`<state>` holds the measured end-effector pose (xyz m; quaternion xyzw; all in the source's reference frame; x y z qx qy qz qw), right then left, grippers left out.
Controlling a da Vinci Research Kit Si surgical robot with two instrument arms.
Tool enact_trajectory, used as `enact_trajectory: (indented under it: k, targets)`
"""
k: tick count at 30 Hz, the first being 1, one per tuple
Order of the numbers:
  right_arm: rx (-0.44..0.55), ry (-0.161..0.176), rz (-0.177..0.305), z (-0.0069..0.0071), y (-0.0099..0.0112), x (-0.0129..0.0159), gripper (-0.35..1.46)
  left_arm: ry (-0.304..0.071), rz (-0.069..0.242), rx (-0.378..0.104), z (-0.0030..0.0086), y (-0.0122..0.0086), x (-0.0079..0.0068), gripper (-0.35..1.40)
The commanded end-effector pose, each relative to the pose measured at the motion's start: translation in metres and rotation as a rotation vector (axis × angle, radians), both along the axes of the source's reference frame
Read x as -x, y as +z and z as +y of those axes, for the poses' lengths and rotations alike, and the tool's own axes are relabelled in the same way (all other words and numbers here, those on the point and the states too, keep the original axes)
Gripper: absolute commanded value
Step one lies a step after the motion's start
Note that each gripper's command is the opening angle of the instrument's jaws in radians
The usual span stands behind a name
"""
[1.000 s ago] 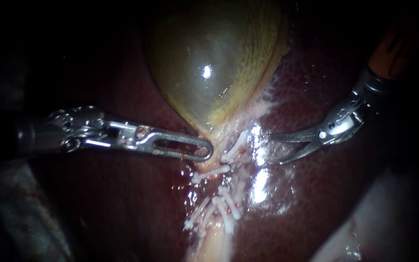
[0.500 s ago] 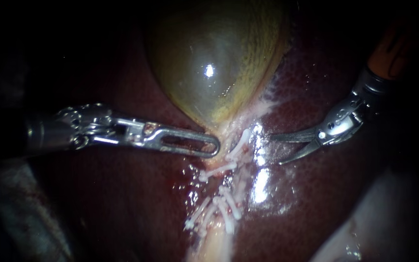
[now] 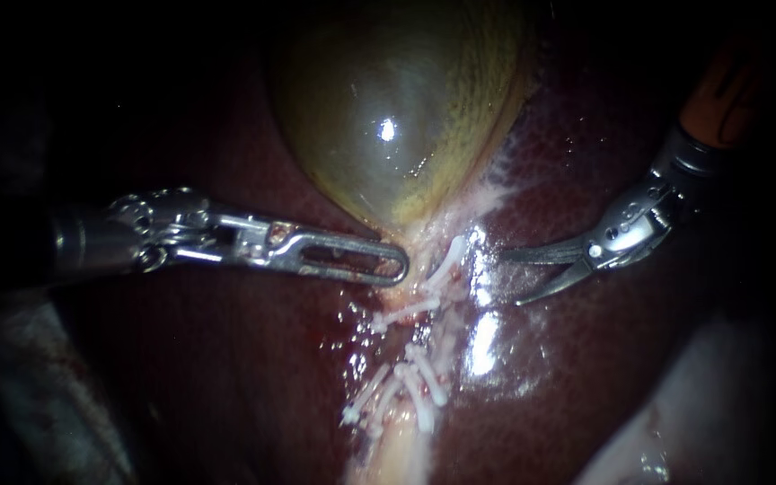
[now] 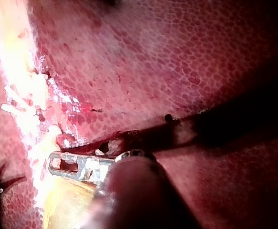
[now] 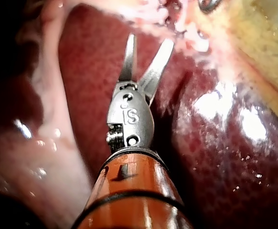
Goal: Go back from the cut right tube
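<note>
Since the earlier endoscope frames, the left instrument [image 3: 401, 268] has advanced slightly along the liver [image 3: 253, 359] with the neck of the gallbladder [image 3: 397, 117], and its tip holds the pale tissue just under that neck. The right instrument [image 3: 509, 278] shows no appreciable shift against the surrounding tissue. Left instrument: the slotted jaws lie together and tissue at the gallbladder neck is held between them. The left wrist view [image 4: 53, 163] confirms the tip at the pale strand, with its shadow falling on the liver [image 4: 177, 57]. Right instrument: two thin curved blades stand apart in a narrow V with nothing between them. The right wrist view [image 5: 150, 39] shows the same spread over bare liver [image 5: 215, 157], with pale tissue just ahead of the blade tips. The clipped tubes [image 3: 424, 346] run down from the gallbladder neck as a pale stalk between the two instruments, carrying white clips [image 3: 419, 386] in an upper and a lower group. Which strand is the cut right tube cannot be determined. The right blade tips are near the uppermost clip but clear of it, with a glistening patch of liver between them.
</note>
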<state>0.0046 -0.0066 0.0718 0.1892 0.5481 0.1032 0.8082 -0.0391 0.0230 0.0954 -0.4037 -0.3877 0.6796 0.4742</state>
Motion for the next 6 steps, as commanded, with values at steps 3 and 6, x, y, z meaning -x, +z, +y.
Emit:
enact_trajectory:
  k: [3,6]
  targets:
    - [0.0,0.0,0.0,0.0,0.0,0.0,0.46,0.0,0.0,0.0,0.0,0.0,0.0,-0.35]
    - [0.0,0.0,0.0,0.0,0.0,0.0,0.46,0.0,-0.001,0.0,0.0,0.0,0.0,-0.35]
